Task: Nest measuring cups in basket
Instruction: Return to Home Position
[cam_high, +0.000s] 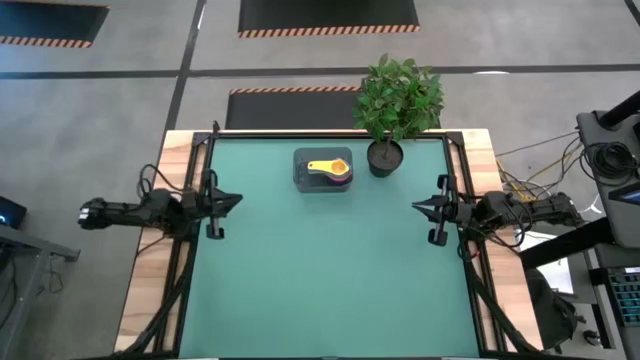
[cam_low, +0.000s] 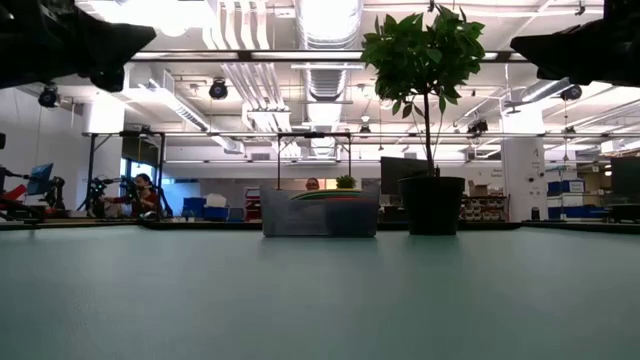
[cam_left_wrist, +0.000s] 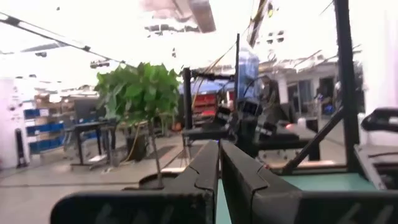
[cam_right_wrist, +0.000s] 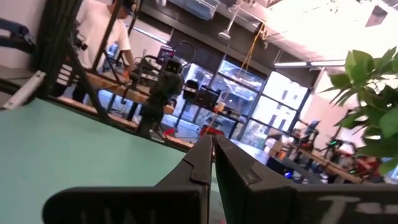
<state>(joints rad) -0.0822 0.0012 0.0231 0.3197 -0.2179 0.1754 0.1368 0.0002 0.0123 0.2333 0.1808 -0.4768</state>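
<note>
- Now, the basket stands at the far middle of the tabletop, just beside the plant. The measuring cups are nested inside, with the yellow handle pointing to the left arm's side.
- The left pincer and right pincer hang clenched and empty at opposite edges, about equally far from it.
- I judge that nothing remains to fetch.

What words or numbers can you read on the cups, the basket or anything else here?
No text here can be read.
Basket: no label shows.
Cups: too small to make out any markings.
Pot: plain and dark, no writing.
Right gripper: pale marks on its body, too blurred to read.
Room behind the table: any signs are too blurred to read.
</note>
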